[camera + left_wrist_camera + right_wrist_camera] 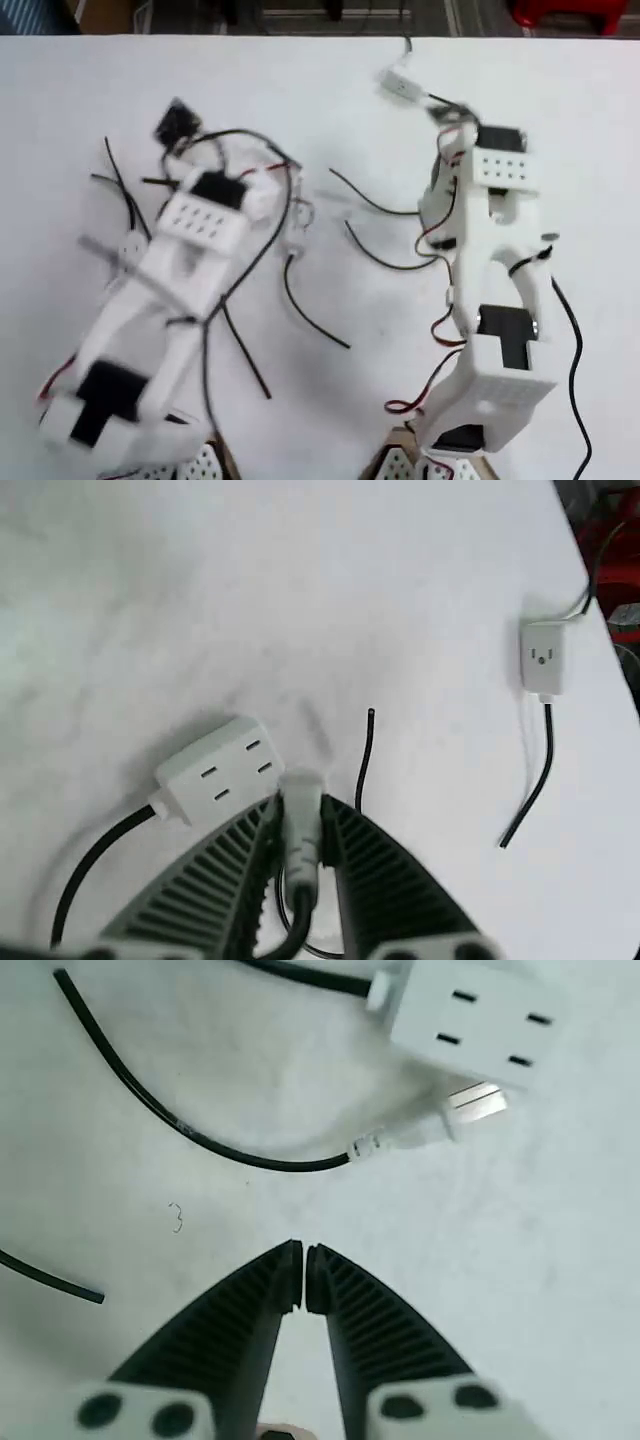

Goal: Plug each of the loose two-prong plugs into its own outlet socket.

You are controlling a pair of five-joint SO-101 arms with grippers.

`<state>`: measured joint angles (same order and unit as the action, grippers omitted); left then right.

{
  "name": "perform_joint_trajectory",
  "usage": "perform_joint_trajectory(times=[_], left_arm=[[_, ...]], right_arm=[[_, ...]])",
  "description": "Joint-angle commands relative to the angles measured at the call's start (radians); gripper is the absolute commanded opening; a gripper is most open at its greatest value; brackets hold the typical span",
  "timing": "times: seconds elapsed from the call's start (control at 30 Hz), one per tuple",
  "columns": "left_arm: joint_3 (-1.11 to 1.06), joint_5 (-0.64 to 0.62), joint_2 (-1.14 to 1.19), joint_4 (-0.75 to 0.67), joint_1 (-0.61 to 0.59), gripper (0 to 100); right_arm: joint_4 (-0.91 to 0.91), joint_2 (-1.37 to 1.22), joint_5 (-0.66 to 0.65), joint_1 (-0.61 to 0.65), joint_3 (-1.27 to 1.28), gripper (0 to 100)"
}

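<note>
A white two-prong plug (300,790) on a black cord is held clamped in the left gripper (302,812), just beside a white plastic outlet block (215,770) on the left half of the white table (560,120). The plug is best squared to one slot pair, then pushed straight in. The right gripper (303,1265) is closed on nothing. A second white plug (440,1125) lies beside another white outlet block (470,1020), under the right arm.

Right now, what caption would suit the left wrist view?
Left gripper clamps a white plug beside a two-socket outlet block on the white table.
</note>
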<state>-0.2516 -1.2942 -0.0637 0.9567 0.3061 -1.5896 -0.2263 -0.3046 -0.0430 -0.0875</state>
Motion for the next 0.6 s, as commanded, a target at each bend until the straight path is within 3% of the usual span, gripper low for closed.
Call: perform_joint_trajectory(times=[0.0,0.13,0.3,0.57], left_arm=[[0.29,-0.069,0.16,0.209,0.047,2],[0.582,-0.129,0.34,0.485,0.082,2],[0.881,-0.245,0.522,0.738,0.077,2],[1.105,-0.287,0.777,0.792,0.077,2]], right_arm=[[0.11,0.028,0.031,0.027,0.17,1.9],[0.232,0.038,0.147,0.056,0.288,1.9],[0.259,0.031,0.164,0.07,0.295,1.9],[0.272,0.03,0.164,0.067,0.296,1.9]])
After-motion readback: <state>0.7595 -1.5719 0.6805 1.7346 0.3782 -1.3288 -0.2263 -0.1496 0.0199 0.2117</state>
